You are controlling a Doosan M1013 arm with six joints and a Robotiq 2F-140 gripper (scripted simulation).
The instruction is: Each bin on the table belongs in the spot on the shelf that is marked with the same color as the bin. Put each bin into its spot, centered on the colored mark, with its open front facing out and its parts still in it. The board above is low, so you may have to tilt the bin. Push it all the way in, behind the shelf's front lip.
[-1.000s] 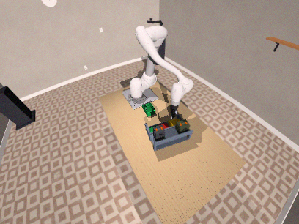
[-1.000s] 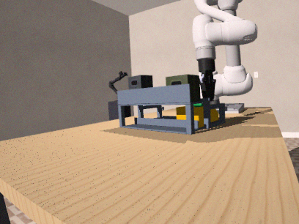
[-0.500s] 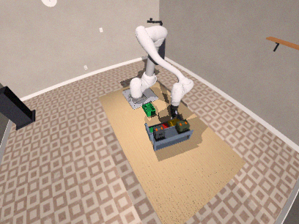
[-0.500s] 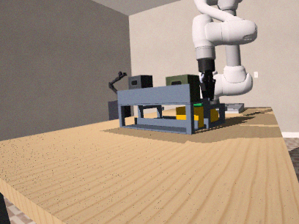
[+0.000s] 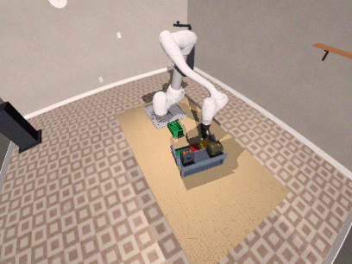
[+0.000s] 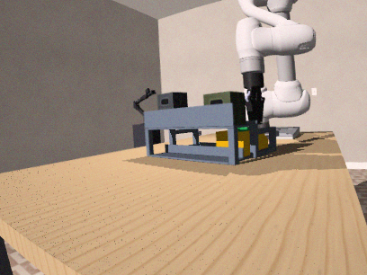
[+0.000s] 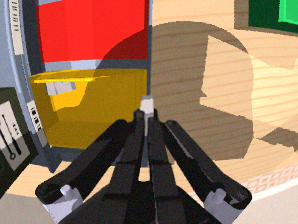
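Firstly, seen from the exterior side, the wooden counter [image 5: 237,207] [image 6: 180,202] [image 7: 275,80] spreads in front and carries the blue-grey shelf [image 5: 203,167] [image 6: 189,117] [image 7: 125,64]. On the top board of this shelf are standing a dark grey box [image 5: 187,157] [image 6: 173,101] and a dark green box [image 5: 215,148] [image 6: 224,100] [image 7: 7,100], apart from each other. Under the board, the yellow bin [image 6: 244,148] [image 7: 112,117] is in the shelf, at the end where the dark green box stands. Next to this bin, a red surface [image 5: 193,148] [image 7: 95,30] is seen inside the shelf. Just behind, the end effector [image 5: 204,139] [image 6: 256,121] [image 7: 147,103] points downward, with its fingers closed together and nothing between them. Farther, the bright green bin [image 5: 175,128] [image 7: 260,15] lies on the counter, outside the shelf, near the base plate [image 5: 151,118] [image 6: 292,132] of the white arm [image 5: 185,65] [image 6: 283,38].
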